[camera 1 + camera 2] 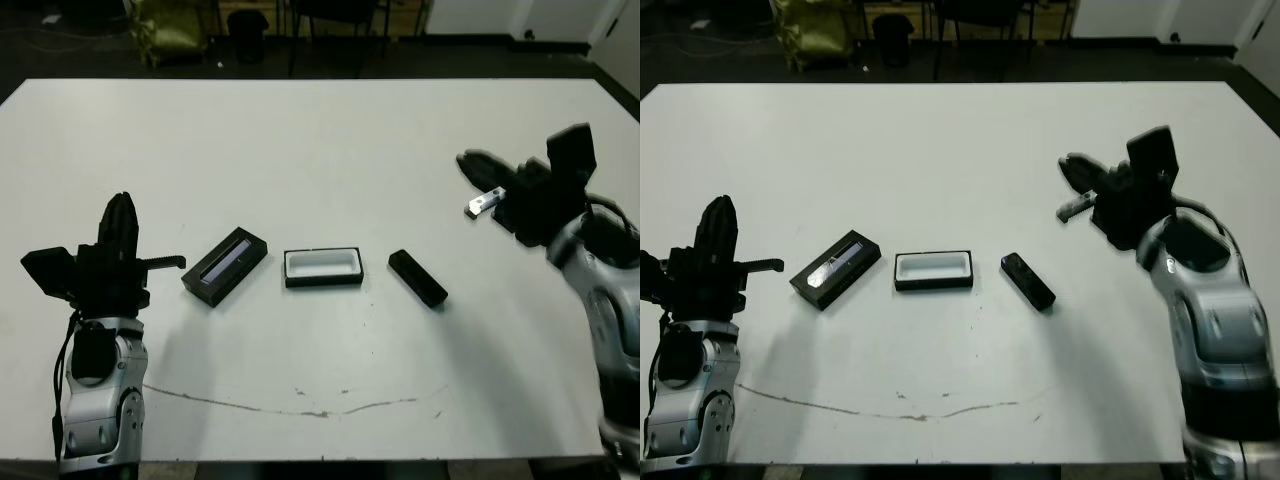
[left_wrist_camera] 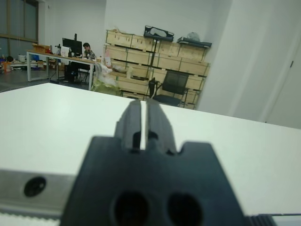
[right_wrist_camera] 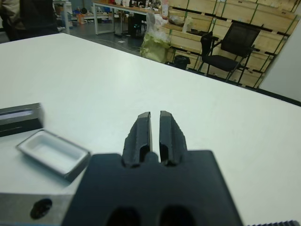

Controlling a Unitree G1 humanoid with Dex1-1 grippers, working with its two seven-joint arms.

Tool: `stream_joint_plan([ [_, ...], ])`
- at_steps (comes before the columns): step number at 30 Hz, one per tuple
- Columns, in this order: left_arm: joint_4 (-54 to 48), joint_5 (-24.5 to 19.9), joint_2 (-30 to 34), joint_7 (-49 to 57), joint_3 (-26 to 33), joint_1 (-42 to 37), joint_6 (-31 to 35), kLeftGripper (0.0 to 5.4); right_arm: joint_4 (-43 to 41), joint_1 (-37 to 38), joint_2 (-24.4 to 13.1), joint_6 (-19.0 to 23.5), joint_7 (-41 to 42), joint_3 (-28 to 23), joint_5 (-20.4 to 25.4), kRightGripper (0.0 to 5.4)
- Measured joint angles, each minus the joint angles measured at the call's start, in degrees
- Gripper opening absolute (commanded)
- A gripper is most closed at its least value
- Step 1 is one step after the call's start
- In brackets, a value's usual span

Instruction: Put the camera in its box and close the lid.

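Three things lie in a row across the table's middle. The lid (image 1: 226,266), black with a grey-lavender stripe, lies at the left, angled. The box (image 1: 322,268), a black tray with white lining, sits open in the centre. The camera (image 1: 417,277), a slim black bar, lies just right of the box and apart from it. My left gripper (image 1: 121,205) is raised left of the lid, fingers shut and empty. My right gripper (image 1: 469,163) hovers up and to the right of the camera, shut and empty. The right wrist view shows the box (image 3: 52,153) and the lid's end (image 3: 19,117) to the left of the shut fingers (image 3: 143,127).
A thin dark scratch line (image 1: 300,408) runs across the white table (image 1: 320,140) near its front edge. Chairs and a yellow-green bag stand beyond the far edge. A person (image 2: 87,47) sits at a distant desk, and another person (image 3: 23,14) stands past the table.
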Motion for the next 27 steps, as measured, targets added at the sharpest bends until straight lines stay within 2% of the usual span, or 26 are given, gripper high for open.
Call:
stream_joint_plan([
  [3,0.17,0.08,0.00,-0.10,-0.03,-0.04,-0.22,0.01,-2.24,4.40,0.07,-1.28,-0.03,-1.42,0.88,0.00],
  [6,0.33,-0.18,0.00,-0.43,-0.01,-0.08,-0.22,0.01,-4.12,8.44,-0.13,-4.83,-1.30,-1.01,-2.44,0.00],
  [8,0.32,-0.14,-0.01,-0.37,-0.03,-0.08,-0.12,0.01,-4.42,10.75,-0.15,-8.18,-1.52,-0.47,-4.08,0.00],
  [14,0.10,0.46,-0.02,-0.20,-0.07,-0.05,-0.04,0.01,-0.74,14.60,1.14,-18.96,-0.53,1.37,-5.30,0.00],
  [20,0.09,0.23,-0.03,-0.27,-0.10,-0.06,0.14,0.01,-0.68,15.63,1.15,-20.20,0.41,3.22,-5.36,0.00],
  [27,0.09,-0.35,-0.06,-0.33,-0.09,-0.04,0.37,0.01,-0.60,16.01,1.10,-19.49,1.75,4.99,-4.39,0.00],
])
